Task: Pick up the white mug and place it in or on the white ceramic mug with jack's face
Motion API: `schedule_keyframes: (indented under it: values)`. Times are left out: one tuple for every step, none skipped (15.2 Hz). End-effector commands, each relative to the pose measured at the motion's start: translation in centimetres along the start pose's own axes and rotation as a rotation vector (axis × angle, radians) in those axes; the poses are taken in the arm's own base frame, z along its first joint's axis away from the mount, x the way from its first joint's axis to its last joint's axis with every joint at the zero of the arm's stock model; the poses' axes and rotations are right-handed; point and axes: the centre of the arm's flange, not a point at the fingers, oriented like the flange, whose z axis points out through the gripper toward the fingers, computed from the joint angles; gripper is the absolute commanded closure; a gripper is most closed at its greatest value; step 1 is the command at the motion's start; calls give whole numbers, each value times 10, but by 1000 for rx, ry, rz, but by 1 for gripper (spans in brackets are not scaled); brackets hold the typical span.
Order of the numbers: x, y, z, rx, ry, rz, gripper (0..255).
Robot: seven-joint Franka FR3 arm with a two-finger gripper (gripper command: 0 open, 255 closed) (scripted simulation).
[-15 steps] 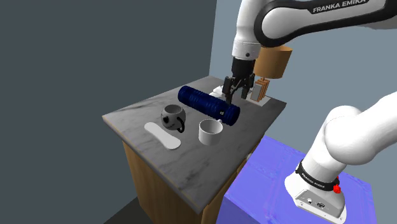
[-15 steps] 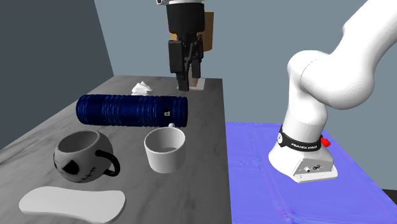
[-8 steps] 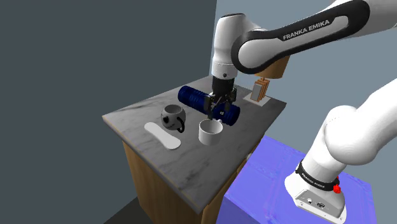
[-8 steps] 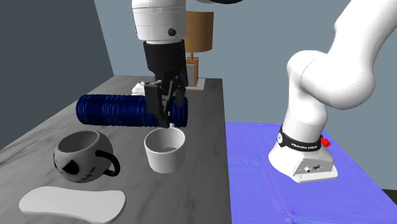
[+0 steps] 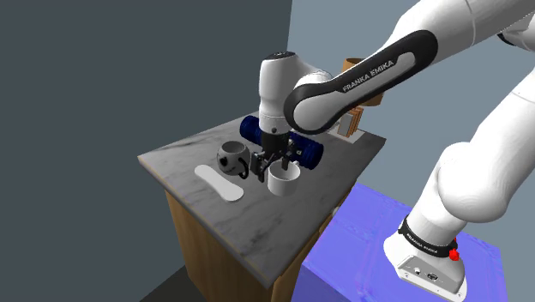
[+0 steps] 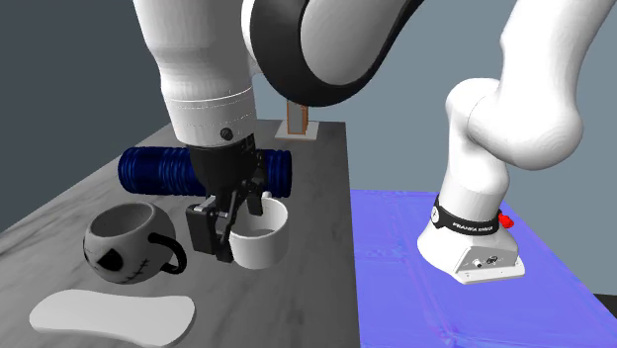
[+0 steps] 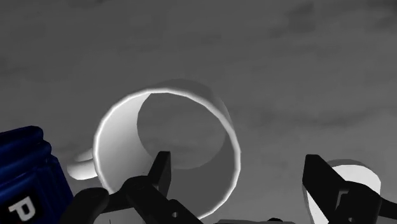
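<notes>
Straddling the rim of the white mug (image 6: 259, 240), the gripper (image 6: 223, 232) stands spread (one finger (image 7: 160, 173) inside) beside the grey face mug (image 6: 121, 244).

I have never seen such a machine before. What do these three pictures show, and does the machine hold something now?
This is a white robot arm with a black two-finger gripper. One picture looks from beside its blue stand, one from another side of the table, one from a camera on the hand itself. On the grey marbled table are a white mug, a dark grey mug with a face, a blue ribbed cylinder lying down and a flat white piece. Nothing is held: the open fingers seem to straddle the white mug's wall, one inside, one outside.
</notes>
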Motion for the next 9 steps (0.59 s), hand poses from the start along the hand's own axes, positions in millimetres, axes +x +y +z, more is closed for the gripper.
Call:
schedule_keyframes:
  values:
    - [1,0,11,0,1,0,0]
    - [1,0,16,0,1,0,0]
    - [1,0,22,0,1,0,0]
    - [1,0,27,0,1,0,0]
    - [1,0,35,0,1,0,0]
    - [1,0,35,0,1,0,0]
    - [1,0,35,0,1,0,0]
    - [1,0,35,0,1,0,0]
    - [1,0,35,0,1,0,0]
